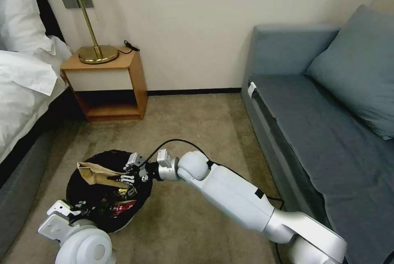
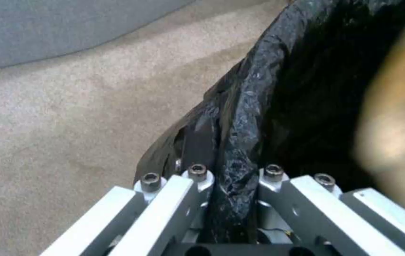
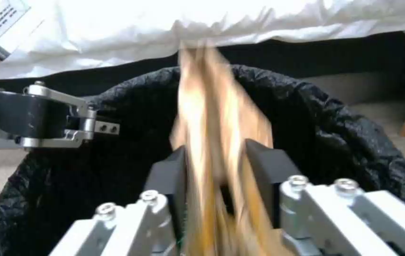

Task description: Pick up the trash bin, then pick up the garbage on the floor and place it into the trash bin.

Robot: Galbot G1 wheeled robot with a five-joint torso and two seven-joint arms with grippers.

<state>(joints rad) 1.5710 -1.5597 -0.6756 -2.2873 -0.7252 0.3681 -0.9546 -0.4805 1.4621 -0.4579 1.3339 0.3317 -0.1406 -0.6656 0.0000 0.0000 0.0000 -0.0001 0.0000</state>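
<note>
While the left gripper [image 2: 229,199] pinches the bin [image 1: 82,198] rim, the right gripper [image 1: 128,175] releases the paper bag [image 1: 96,172] above wrappers [image 1: 121,206] inside.

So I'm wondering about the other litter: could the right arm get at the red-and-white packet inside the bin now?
Probably not: the right tool is still releasing the tan paper bag, which lies across the black-lined round trash bin above the red-and-white packet.

The tan paper bag [image 3: 216,117] is motion-blurred; its lower end runs off-frame
</note>
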